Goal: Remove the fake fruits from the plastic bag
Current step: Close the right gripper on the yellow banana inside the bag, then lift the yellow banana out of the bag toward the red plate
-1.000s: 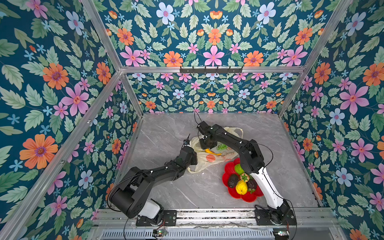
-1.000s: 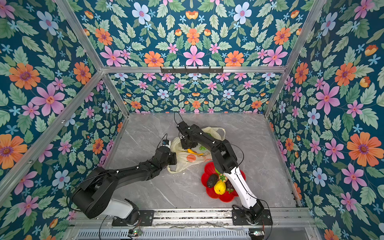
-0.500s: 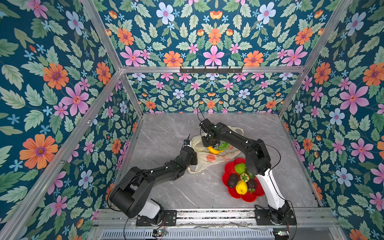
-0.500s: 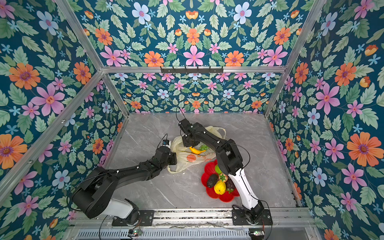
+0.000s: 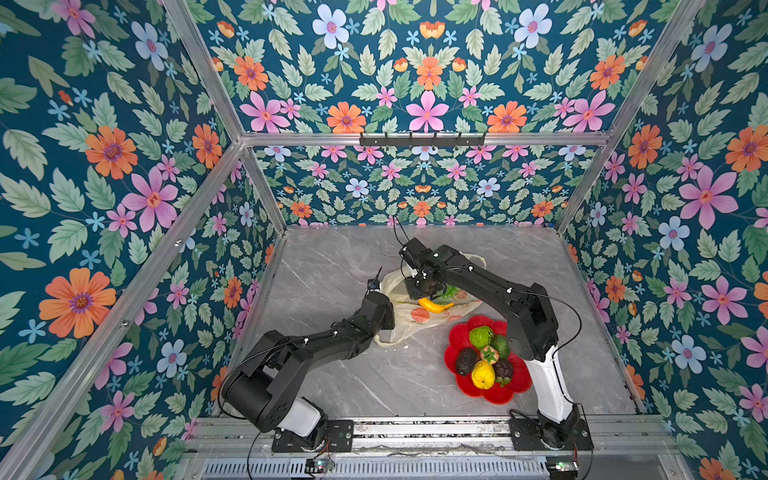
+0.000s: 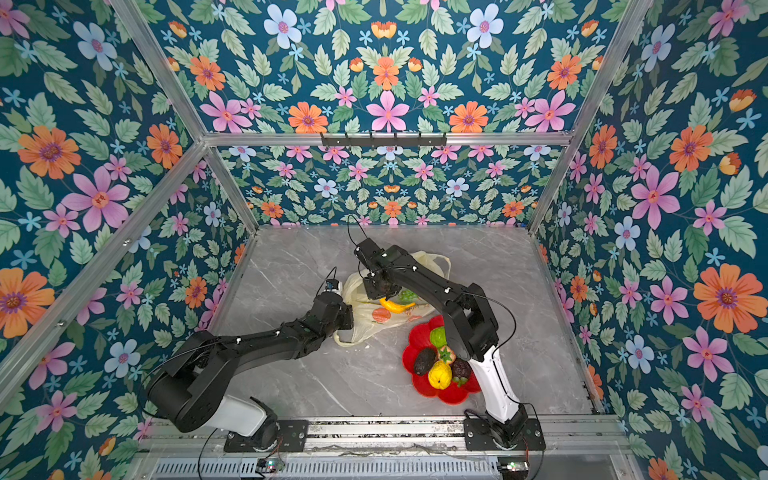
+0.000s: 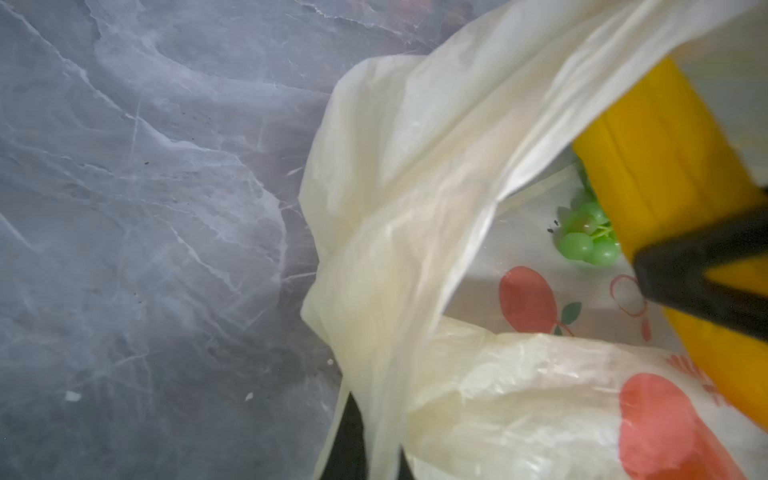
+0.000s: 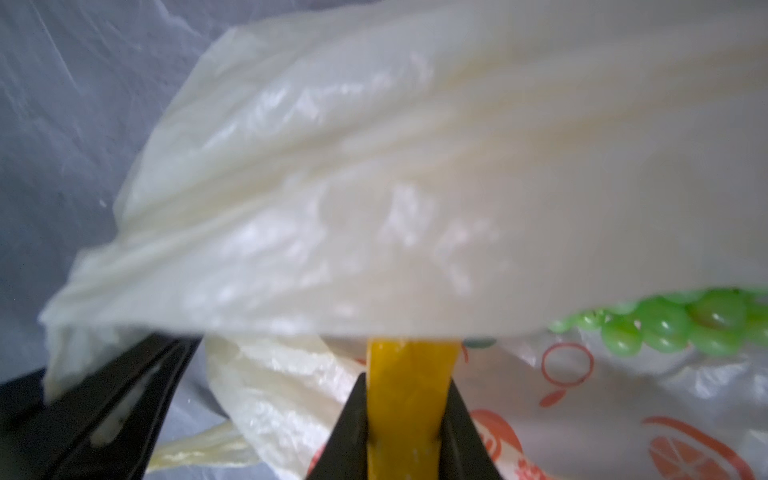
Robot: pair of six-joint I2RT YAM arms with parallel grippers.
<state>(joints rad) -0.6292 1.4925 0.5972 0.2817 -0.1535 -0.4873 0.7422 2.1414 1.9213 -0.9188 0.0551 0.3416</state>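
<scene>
Mid-desk (image 5: 332, 270): right gripper (image 8: 408, 380) clamped on smooth curved banana (image 5: 435, 306) at plastic bag (image 5: 415, 322) mouth.
Left gripper (image 7: 372, 444) pinches the crinkly film rim; open marbled desk toward left and back edges.

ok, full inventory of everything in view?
thin cream-yellow plastic bag, fruit-printed: 1, cream-yellow, mid-table
yellow plastic banana: 1, yellow, at bag mouth
green plastic grape bunch: 1, green, inside bag
red flower-shaped plastic dish: 1, red, beside bag
green bumpy fruits: 2, green, in dish
dark avocado: 1, dark, in dish
mangosteen: 1, dark, in dish
yellow plastic lemon: 1, yellow, in dish
plastic strawberry: 1, red-orange, in dish
grey marble-look table: 1, grey, underneath
left gripper: 1, black, shut on bag
right gripper: 1, black, shut on banana
</scene>
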